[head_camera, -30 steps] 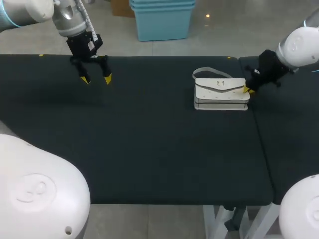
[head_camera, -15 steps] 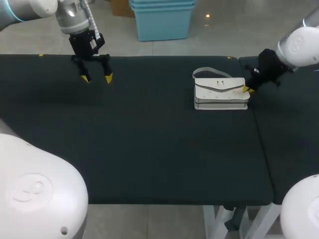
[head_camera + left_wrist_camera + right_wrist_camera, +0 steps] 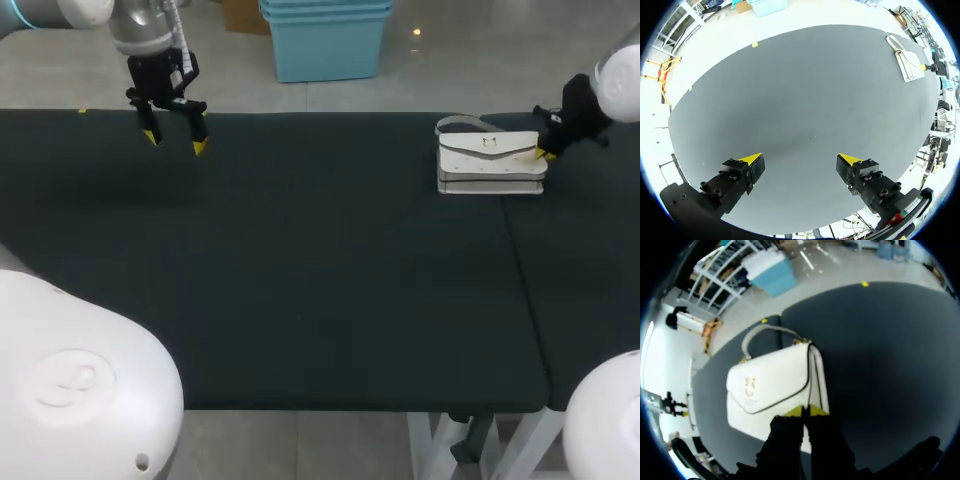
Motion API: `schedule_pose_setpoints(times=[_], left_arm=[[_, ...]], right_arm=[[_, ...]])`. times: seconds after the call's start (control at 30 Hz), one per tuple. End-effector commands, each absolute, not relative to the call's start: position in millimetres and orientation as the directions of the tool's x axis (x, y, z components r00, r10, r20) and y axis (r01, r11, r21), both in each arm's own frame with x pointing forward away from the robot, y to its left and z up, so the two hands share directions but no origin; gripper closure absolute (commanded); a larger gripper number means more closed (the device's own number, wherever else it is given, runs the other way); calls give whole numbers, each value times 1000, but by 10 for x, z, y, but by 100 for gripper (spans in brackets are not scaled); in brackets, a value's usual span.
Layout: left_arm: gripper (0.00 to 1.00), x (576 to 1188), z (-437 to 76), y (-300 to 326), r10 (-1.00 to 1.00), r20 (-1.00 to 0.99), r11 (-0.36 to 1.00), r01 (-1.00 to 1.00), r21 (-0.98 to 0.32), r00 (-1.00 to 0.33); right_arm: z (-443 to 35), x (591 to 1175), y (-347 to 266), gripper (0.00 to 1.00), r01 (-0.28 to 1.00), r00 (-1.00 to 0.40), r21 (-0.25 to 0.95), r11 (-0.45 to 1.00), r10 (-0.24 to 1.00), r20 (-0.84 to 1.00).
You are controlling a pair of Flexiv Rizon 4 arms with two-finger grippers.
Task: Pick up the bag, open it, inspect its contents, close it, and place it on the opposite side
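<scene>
Since a second ago the white bag (image 3: 490,165) has slid right and farther back on the black table (image 3: 300,280), drawn along with the right gripper (image 3: 545,153). The left gripper (image 3: 172,140) has drifted left and farther away, well apart from the bag. There is one bag, at far right, flap side up and closed, with one handle (image 3: 460,119) looped at its far side. Of the two grippers, the left's fingers spread wide above bare table, and the right's tips are together, apparently pinching the bag's right edge.
</scene>
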State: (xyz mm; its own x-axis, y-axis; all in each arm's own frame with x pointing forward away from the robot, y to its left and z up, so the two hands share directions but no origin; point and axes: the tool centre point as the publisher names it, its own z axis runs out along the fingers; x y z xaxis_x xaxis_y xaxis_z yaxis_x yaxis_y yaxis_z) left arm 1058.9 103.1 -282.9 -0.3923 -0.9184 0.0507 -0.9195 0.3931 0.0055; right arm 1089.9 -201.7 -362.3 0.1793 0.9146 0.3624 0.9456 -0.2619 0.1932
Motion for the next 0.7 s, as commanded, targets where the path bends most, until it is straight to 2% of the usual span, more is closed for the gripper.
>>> schedule_pose_setpoints(times=[0.03,0.27,0.7], left_arm=[[0,10522,-2807,1053,-922,-15,387,-922,-11,-387],[0,10556,-2808,1159,-927,-24,375,-927,-3,-375],[0,10566,-2813,1358,-945,-31,327,-945,-7,-327]], right_arm=[[-3620,11078,-2192,100,948,182,187,-258,920,346],[-3658,11260,-2442,100,961,134,194,-200,942,309],[-3716,11465,-2854,100,950,191,189,-250,940,283]])
